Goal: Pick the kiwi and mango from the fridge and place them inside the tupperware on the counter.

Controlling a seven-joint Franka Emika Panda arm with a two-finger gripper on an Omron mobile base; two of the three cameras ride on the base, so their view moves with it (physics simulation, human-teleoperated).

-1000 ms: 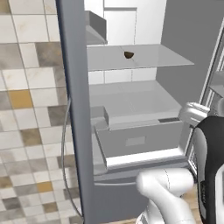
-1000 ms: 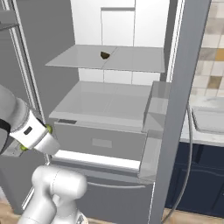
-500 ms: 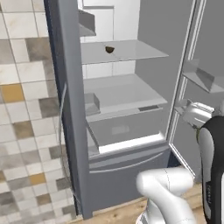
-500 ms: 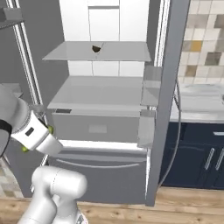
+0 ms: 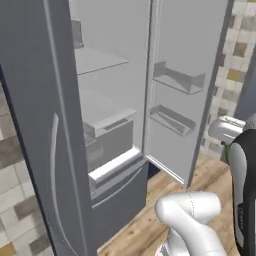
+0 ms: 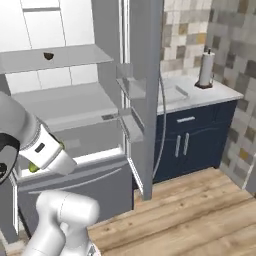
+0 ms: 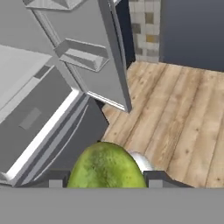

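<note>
Yellow-green mango [image 7: 106, 165] sits clamped between the gripper [image 7: 105, 178] fingers at the bottom centre of the hand view, jaws closed on it, carried clear of the fridge [image 6: 75, 100] for the trip to the counter [image 6: 192, 90] at right of the right base view. Kiwi [image 6: 48, 56] waits on the upper shelf, upper left. Open fridge door [image 6: 142, 75] stands between arm and counter; paper towel roll [image 6: 205, 70] on counter. Tupperware not made out.
</note>
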